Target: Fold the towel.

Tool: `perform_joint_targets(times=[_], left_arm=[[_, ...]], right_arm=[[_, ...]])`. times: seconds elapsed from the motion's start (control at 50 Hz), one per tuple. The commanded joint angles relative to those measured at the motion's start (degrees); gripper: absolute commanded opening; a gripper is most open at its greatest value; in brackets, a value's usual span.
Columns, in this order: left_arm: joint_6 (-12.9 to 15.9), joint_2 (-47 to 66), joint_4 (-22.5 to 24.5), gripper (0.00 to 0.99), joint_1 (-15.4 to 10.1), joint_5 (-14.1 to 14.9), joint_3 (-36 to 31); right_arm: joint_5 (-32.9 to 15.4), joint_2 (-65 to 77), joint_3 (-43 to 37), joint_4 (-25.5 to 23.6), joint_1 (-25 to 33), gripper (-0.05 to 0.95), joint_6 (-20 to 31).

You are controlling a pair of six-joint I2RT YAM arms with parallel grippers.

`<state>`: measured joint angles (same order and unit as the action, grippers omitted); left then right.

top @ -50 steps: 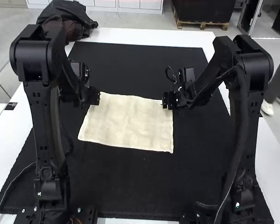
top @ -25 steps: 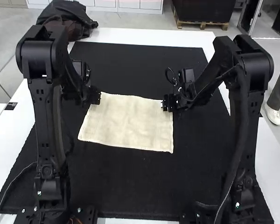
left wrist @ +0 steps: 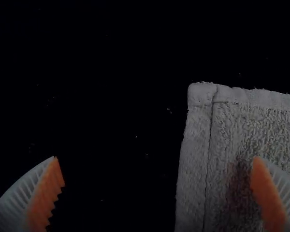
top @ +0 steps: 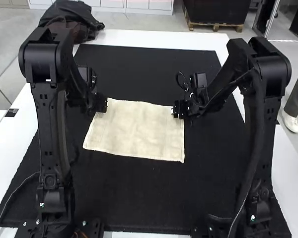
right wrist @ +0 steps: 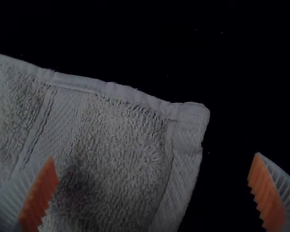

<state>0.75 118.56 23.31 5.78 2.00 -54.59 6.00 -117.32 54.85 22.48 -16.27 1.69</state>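
Beneath the cream rectangular terry towel (top: 136, 130), spread flat, lies black fabric matting (top: 144, 193); the black left gripper (top: 104, 104) and black right gripper (top: 177, 109), both parted and empty, hover at its far corners.

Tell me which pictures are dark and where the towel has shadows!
High view: bright; left wrist view: dim, dark reddish shadow on the towel by an orange pad; right wrist view: also dim, shadowy patch near a finger.

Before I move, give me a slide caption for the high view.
Cream towel flat on a black mat, left gripper and right gripper at its two far corners.
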Motion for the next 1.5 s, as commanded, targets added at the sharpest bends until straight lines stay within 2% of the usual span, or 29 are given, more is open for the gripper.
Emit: perform_joint_targets(times=[0.0,0.04,0.14,0.18,0.2,0.22,0.28,0.34,0.58,0.86,1.16,1.48], left_arm=[[0.04,0.70,-0.46,0.807,0.37,0.20,-0.61],[0.21,0.79,-0.81,0.751,0.46,0.20,-0.52],[0.48,1.58,-1.60,0.510,0.37,0.11,-0.34],[0.48,1.94,-0.99,0.343,0.55,0.11,0.01],[0.48,2.20,-0.46,0.272,0.55,0.11,0.10],[0.48,2.37,-0.02,0.210,0.63,0.11,0.27],[0.83,2.99,1.47,0.025,0.63,-0.15,0.62],[1.79,3.43,2.35,0.028,0.63,-0.15,0.89],[1.71,3.25,4.20,0.028,0.99,0.11,0.53],[1.00,-0.88,4.11,0.026,0.72,0.64,-0.43],[0.92,-4.57,1.74,0.028,0.81,1.69,-0.08],[0.74,-8.35,-2.83,0.028,0.90,3.63,0.01]], right_arm=[[0.77,-1.16,-0.36,-0.68,-0.16,0.77,-1.17],[1.12,-1.16,-0.53,-0.60,-0.25,0.67,-1.08],[2.88,-1.16,-1.15,-0.60,-0.16,0.32,-0.99],[3.32,-1.16,-1.85,-0.07,-0.16,0.10,-0.90],[3.67,-1.16,-2.03,0.37,-0.16,0.01,-0.90],[3.67,-1.16,-2.29,0.90,-0.16,-0.03,-0.90],[4.28,-1.16,-2.47,1.16,-0.08,-0.02,-1.08],[4.37,-1.16,-2.73,1.16,0.10,-0.02,-1.17],[5.25,-0.28,-2.91,1.43,0.63,-0.02,-2.84],[5.25,5.17,-2.56,1.25,1.33,-0.02,-3.45],[5.69,9.21,-2.91,0.99,2.83,-0.02,-4.51],[6.83,13.43,-3.43,-1.12,2.91,-0.02,-5.39]])
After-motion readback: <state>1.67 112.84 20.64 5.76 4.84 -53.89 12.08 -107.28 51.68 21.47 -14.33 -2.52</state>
